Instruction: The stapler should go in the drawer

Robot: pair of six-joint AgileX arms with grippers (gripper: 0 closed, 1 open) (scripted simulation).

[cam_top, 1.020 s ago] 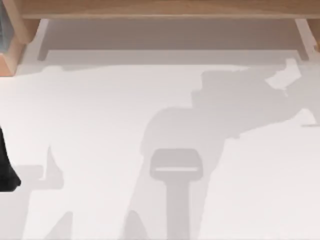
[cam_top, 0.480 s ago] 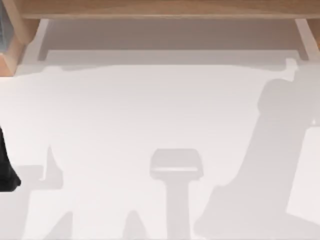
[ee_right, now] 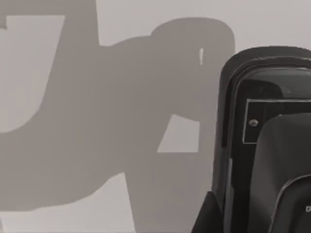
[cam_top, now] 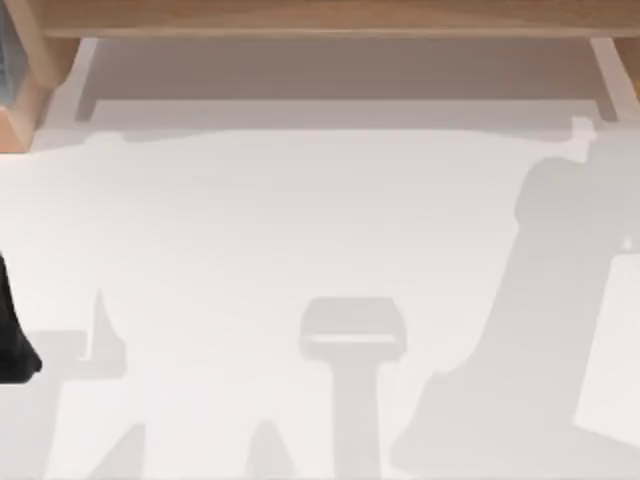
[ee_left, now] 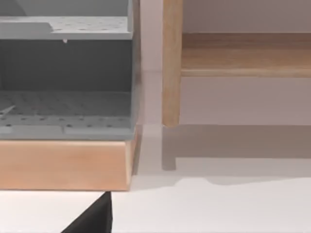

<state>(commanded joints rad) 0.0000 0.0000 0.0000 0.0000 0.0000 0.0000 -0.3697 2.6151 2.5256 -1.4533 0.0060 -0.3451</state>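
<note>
The stapler is in view. The drawer (ee_left: 65, 162) looks like a grey perforated tray behind a light wooden front, with a grey shelf above it; its corner (cam_top: 15, 110) sits at the table's far left. A black part of my left arm (cam_top: 12, 340) pokes in at the left edge, and a black wedge (ee_left: 92, 218) lies low in the left wrist view. The black glossy stapler shows against the white table in the right wrist view.
A long wooden shelf (cam_top: 320, 18) on pale legs (cam_top: 608, 80) runs along the table's back edge. A wooden post (ee_left: 171, 63) stands beside the drawer unit. Arm shadows (cam_top: 540, 320) lie across the white table (cam_top: 250, 230).
The right arm's shadow swung from the table's middle to its right side one second ago. It has held still since half a second ago. The left arm has not moved.
</note>
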